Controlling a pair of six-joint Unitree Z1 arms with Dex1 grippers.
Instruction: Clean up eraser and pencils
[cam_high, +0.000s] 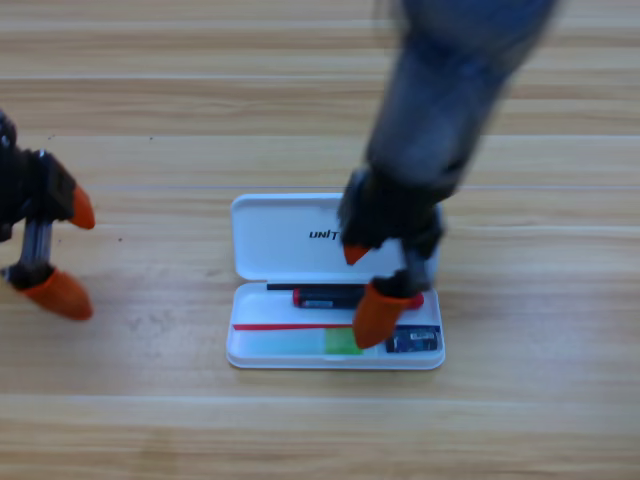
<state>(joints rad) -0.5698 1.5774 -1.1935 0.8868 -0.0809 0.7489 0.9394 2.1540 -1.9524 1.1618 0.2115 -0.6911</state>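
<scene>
The right gripper (366, 288) hangs over the white case (275, 235), jaws spread and holding nothing. Below it in the tray lie the black pencil (325, 297), the green-ended pencil (300, 343) and the eraser (413, 341). The left gripper (68, 252) moves, jaws apart, at the left edge.

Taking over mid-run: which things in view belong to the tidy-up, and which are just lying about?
Job:
eraser, in the case
black pencil, in the case
green-ended pencil, in the case
white case, open
right gripper, open over the case

Not in use:
left gripper, open, moving at the left edge
</scene>
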